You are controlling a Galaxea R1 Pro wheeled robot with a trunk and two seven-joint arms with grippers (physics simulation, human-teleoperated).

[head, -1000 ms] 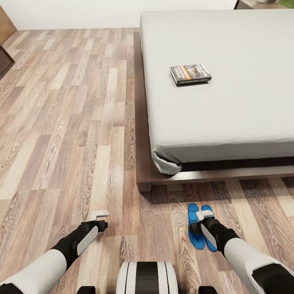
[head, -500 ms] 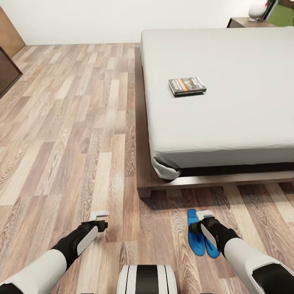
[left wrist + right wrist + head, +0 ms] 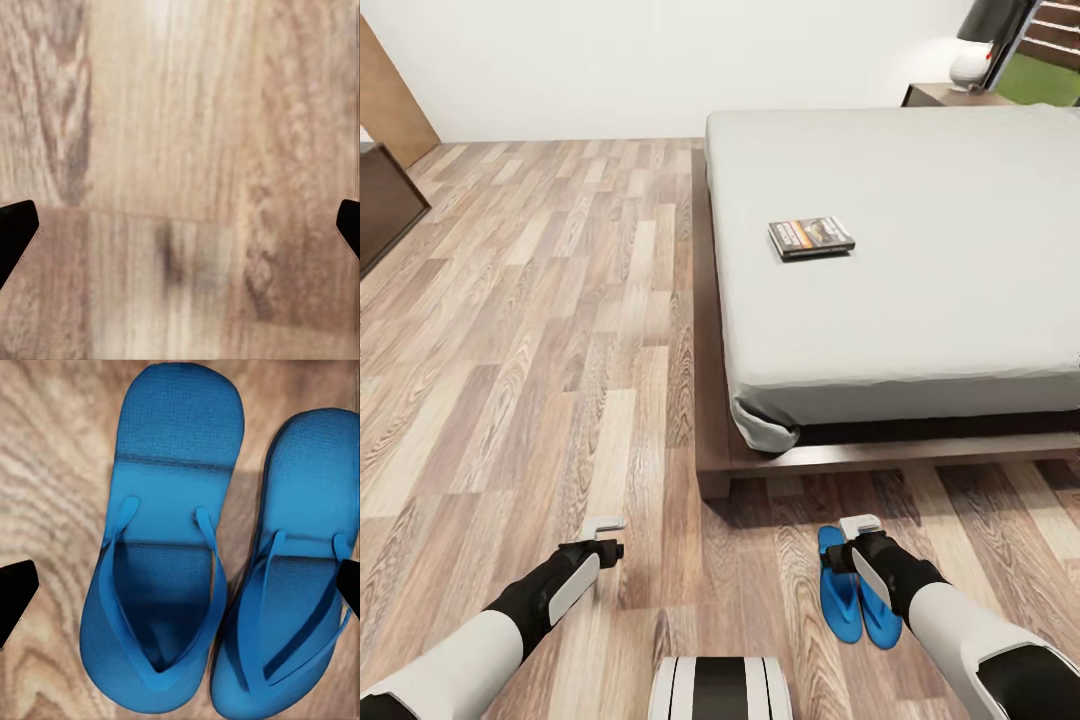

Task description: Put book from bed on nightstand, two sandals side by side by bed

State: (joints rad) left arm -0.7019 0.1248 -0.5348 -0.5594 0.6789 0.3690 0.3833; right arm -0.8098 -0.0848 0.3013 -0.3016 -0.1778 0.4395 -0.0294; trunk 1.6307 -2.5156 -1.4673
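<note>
Spreading across the room, a light wood-plank floor point(image 3: 540, 330) with strong grain, seen blurred and close from the left wrist. Standing on it at the right, one large low platform bed point(image 3: 920, 290): dark brown wooden frame, plain light grey mattress, smooth, with a rumpled sheet corner at its near left end. Past the bed's far right corner, the top of one dark brown nightstand point(image 3: 940, 95) carrying a white rounded lamp base point(image 3: 970, 68). Lying flat on the mattress, well away from its edges, one small thin paperback book point(image 3: 810, 238), dark cover with an orange band. Resting side by side on the floor just before the bed's near edge, two flat bright blue flip-flop sandals point(image 3: 169, 562), edges touching near the straps, finely textured soles and thin Y-straps clear from the right wrist. Hanging directly over them, the right gripper point(image 3: 860, 524), fingers spread wide, clasping nothing. Hovering over bare planks, the left gripper point(image 3: 605, 523), likewise spread and empty.
</note>
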